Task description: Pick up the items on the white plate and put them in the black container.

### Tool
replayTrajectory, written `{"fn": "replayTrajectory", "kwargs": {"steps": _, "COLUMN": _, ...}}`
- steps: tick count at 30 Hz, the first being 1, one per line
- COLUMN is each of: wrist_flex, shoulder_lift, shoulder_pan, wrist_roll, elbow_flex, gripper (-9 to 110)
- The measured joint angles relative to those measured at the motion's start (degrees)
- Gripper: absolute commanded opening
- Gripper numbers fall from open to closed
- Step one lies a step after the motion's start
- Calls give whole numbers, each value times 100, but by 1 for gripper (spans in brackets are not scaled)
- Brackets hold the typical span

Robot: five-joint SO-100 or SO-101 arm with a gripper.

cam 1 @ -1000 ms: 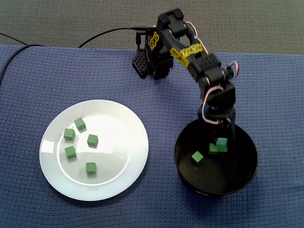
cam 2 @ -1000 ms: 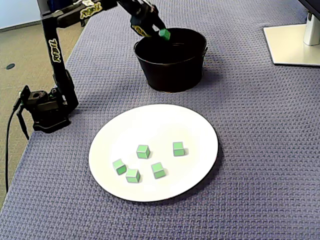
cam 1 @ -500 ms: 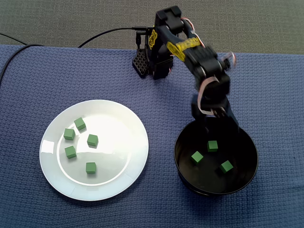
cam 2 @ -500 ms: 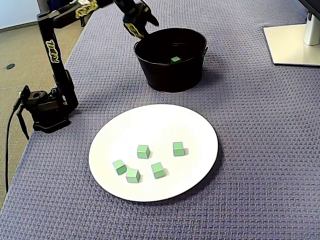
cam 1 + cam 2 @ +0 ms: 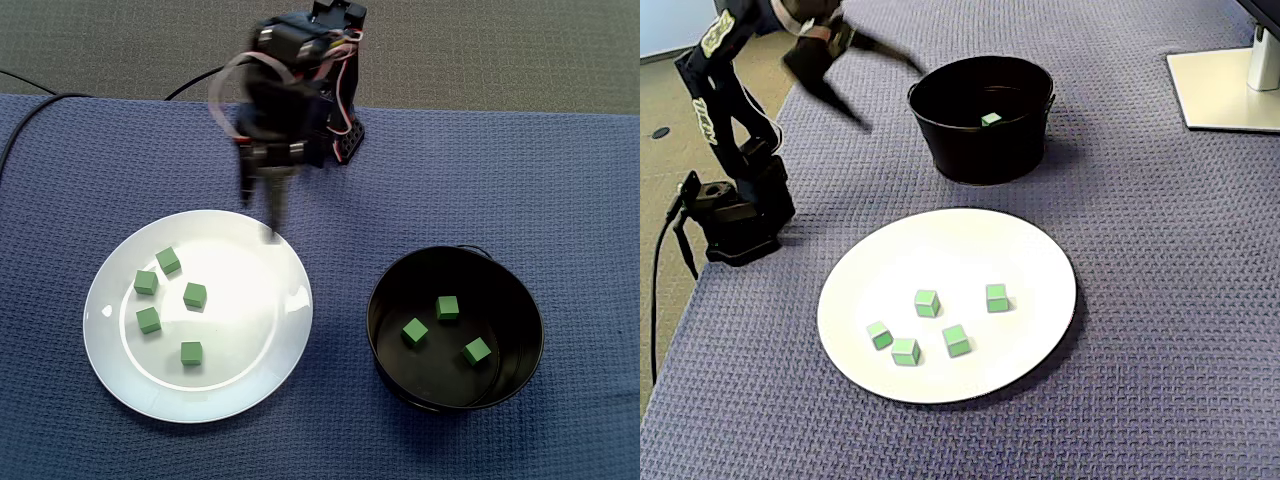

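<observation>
Several green cubes (image 5: 168, 261) (image 5: 927, 303) lie on the left half of the white plate (image 5: 285, 350) (image 5: 970, 250) as seen from above. The black container (image 5: 375, 300) (image 5: 985, 150) holds three green cubes (image 5: 447, 307); only one cube (image 5: 991, 119) shows inside it from the side. My gripper (image 5: 258, 212) (image 5: 878, 88) is motion-blurred. It hangs over the plate's far rim, between the arm's base and the plate, well away from the container. Its fingers (image 5: 272, 225) are spread open with nothing between them.
The arm's base (image 5: 735, 225) is clamped at the cloth's edge with a black cable (image 5: 30, 110) trailing off. A white stand foot (image 5: 1225, 90) sits at the far right corner. Blue woven cloth (image 5: 560, 200) covers the table.
The cube the gripper held over the container dropped into it. The open gripper has since swung from the container's rim across to the plate's far rim.
</observation>
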Motion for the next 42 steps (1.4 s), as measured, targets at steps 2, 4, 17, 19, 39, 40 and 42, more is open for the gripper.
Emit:
{"fn": "replayTrajectory", "kwargs": {"steps": 2, "wrist_flex": -299, "shoulder_lift": -70, "shoulder_pan": 615, "wrist_roll": -35, "elbow_flex": 492, "gripper": 32}}
{"fn": "replayTrajectory", "kwargs": {"steps": 4, "wrist_flex": -668, "shoulder_lift": -167, "shoulder_pan": 1134, "wrist_roll": -158, "elbow_flex": 976, "gripper": 32}}
{"fn": "replayTrajectory", "kwargs": {"steps": 17, "wrist_flex": -1723, "shoulder_lift": -2057, "shoulder_pan": 2417, "wrist_roll": -2180, "elbow_flex": 1213, "gripper": 32}}
{"fn": "replayTrajectory", "kwargs": {"steps": 19, "wrist_flex": -1749, "shoulder_lift": -2399, "shoulder_pan": 2593, "wrist_roll": -2514, "elbow_flex": 1063, "gripper": 32}}
{"fn": "replayTrajectory", "kwargs": {"steps": 39, "wrist_flex": -1793, "shoulder_lift": -3964, "shoulder_pan": 2505, "wrist_roll": -3076, "elbow_flex": 448, "gripper": 29}}
{"fn": "replayTrajectory", "kwargs": {"steps": 40, "wrist_flex": -1811, "shoulder_lift": -3999, "shoulder_pan": 2505, "wrist_roll": -3076, "elbow_flex": 448, "gripper": 29}}
{"fn": "replayTrajectory", "kwargs": {"steps": 42, "wrist_flex": -1854, "shoulder_lift": -4061, "shoulder_pan": 2505, "wrist_roll": -3076, "elbow_flex": 448, "gripper": 29}}
